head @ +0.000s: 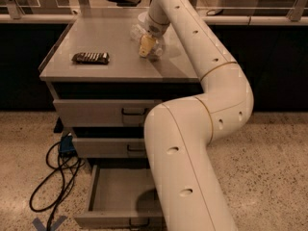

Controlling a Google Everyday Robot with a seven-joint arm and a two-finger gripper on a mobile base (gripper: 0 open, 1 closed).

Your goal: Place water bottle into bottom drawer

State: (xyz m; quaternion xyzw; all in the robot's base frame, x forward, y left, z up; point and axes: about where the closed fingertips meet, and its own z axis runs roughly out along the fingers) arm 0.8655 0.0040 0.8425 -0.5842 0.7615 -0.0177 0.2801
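I have the gripper (147, 44) down at the back of the bench (96, 37), right at the water bottle (158, 47), which lies on its side there, against the tool. The clear plastic blends with the tool, so I cannot tell whether the jaws are spread or pinching it. I judge this to be the pick-up: the arm (192, 129) reaches up and over from the base so the wrist comes onto the bottle from above.

The bottom drawer (118, 189) stands pulled out and bare inside, ready to receive the bottle; the middle drawer (101, 147) and top drawer (91, 112) are shut.

A dark flat packet (90, 57) lies on the bench well to the side of the bottle, out of the way. Black cables (53, 177) and a small blue box (66, 146) sit on the floor beside the cabinet. My main worry is my own arm: its lower link hangs across one side of the open drawer, so the descent needs to swing wide.
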